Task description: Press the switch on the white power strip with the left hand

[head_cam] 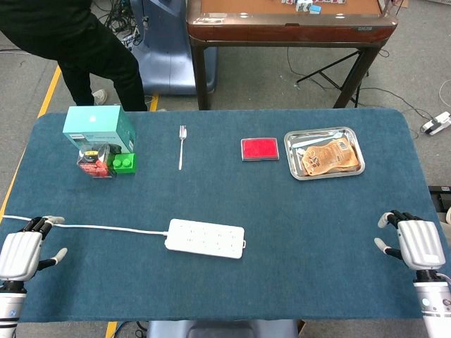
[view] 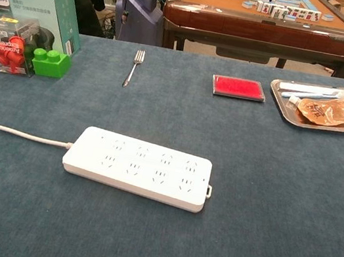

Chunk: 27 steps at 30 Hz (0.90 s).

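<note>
Power strip: white power strip [view: 138, 166] lies nearest the chest camera, flat on the blue table [head_cam: 296, 211], its cord [head_cam: 106, 228] running off toward the left edge.
Switch: cannot be made out on the strip in either view; a small tab juts from the strip's end away from the cord.
Table: blue cloth, the largest thing here.
Teal box [head_cam: 99, 127]: well beyond the strip, toward the left.
Metal tray [head_cam: 292, 144]: well beyond the strip, toward the right, holding a pouch.
Left hand [head_cam: 21, 255]: well apart from the strip, near the cord's far end, fingers apart, holding nothing.
Right hand [head_cam: 417, 243]: well apart on the opposite side, fingers apart, empty.
Risk: reaching across, the left hand could snag the cord and drag the strip; pressing an outlet instead of the unseen switch would do nothing.
</note>
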Motion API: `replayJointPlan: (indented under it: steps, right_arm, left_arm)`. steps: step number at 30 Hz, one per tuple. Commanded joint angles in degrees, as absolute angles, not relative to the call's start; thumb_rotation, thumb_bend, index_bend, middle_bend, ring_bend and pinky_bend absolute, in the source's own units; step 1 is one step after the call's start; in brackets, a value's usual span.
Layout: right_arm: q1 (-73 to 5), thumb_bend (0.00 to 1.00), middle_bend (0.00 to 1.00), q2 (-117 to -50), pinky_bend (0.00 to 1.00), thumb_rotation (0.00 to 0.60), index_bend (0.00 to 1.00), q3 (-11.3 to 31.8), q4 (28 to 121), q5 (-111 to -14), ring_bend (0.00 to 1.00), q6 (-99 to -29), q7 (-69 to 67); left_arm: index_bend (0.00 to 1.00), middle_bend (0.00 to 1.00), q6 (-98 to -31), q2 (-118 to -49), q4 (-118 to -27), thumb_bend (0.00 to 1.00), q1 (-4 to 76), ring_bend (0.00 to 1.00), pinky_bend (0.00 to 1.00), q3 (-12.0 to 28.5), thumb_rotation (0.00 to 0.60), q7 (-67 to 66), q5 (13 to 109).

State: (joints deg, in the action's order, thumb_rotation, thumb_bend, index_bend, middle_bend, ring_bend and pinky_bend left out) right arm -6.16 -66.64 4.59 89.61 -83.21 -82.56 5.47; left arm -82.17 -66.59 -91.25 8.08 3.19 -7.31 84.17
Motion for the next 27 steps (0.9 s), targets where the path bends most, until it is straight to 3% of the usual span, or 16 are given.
replayJointPlan:
  steps: [1, 8, 10, 14, 16, 19, 21, 24, 27]
  right_arm:
    - [-6.17, 0.13, 0.49, -66.64, 0.6, 0.6, 0.52, 4.63, 89.75, -83.24, 0.49, -82.62, 5.56]
    - [-6.43, 0.13, 0.49, -66.12, 0.6, 0.6, 0.52, 4.64, 90.73, -83.53, 0.49, -82.45, 6.4]
    - [-6.51, 0.13, 0.49, -65.87, 0.6, 0.6, 0.52, 4.73, 91.15, -83.68, 0.49, -82.56, 6.58]
    - [-6.61, 0.13, 0.49, -65.4, 0.6, 0.6, 0.52, 4.9, 92.02, -83.86, 0.49, -82.81, 7.31]
    - [-6.64, 0.13, 0.49, -65.22, 0.6, 0.6, 0.52, 4.92, 92.44, -83.8, 0.49, -82.76, 7.65]
    - [-6.66, 0.13, 0.49, -65.1, 0.6, 0.6, 0.53, 4.89, 92.82, -83.54, 0.49, -82.55, 7.93]
    - [-6.66, 0.13, 0.49, -65.06, 0.6, 0.6, 0.53, 4.89, 92.86, -83.31, 0.49, -82.4, 7.91]
    - [-6.68, 0.13, 0.49, -64.98, 0.6, 0.6, 0.53, 4.98, 92.74, -82.74, 0.49, -82.05, 7.76]
    - [-6.77, 0.13, 0.49, -64.71, 0.6, 0.6, 0.53, 5.17, 92.64, -82.08, 0.49, -81.64, 7.64]
  left_arm:
    - [0.37, 0.33, -81.94, -66.76, -91.04, 0.21, 8.26, 0.28, 0.54, 3.24, 0.6, -7.04, 84.11]
    - [0.37, 0.35, -82.24, -67.64, -90.77, 0.21, 9.42, 0.31, 0.57, 3.22, 0.6, -6.39, 86.73]
    - [0.37, 0.37, -82.46, -67.85, -90.88, 0.21, 10.35, 0.37, 0.62, 3.28, 0.6, -5.97, 88.82]
    - [0.35, 0.42, -80.93, -67.68, -92.8, 0.21, 13.15, 0.55, 0.83, 3.87, 0.6, -6.3, 91.65]
    - [0.33, 0.5, -79.38, -67.77, -94.2, 0.21, 15.01, 0.64, 0.91, 4.38, 0.6, -6.73, 92.67]
    - [0.33, 0.72, -76.32, -68.64, -95.67, 0.23, 17.82, 0.78, 0.99, 5.09, 0.6, -6.98, 93.08]
    - [0.33, 0.85, -74.31, -69.64, -95.99, 0.34, 19.54, 0.86, 1.0, 5.7, 0.6, -7.51, 92.68]
    - [0.34, 0.95, -71.27, -71.81, -95.62, 0.53, 22.28, 0.93, 1.0, 6.69, 0.6, -8.74, 91.84]
    - [0.35, 0.99, -68.06, -73.09, -95.51, 0.56, 24.9, 0.96, 1.0, 7.14, 0.6, -9.29, 91.34]
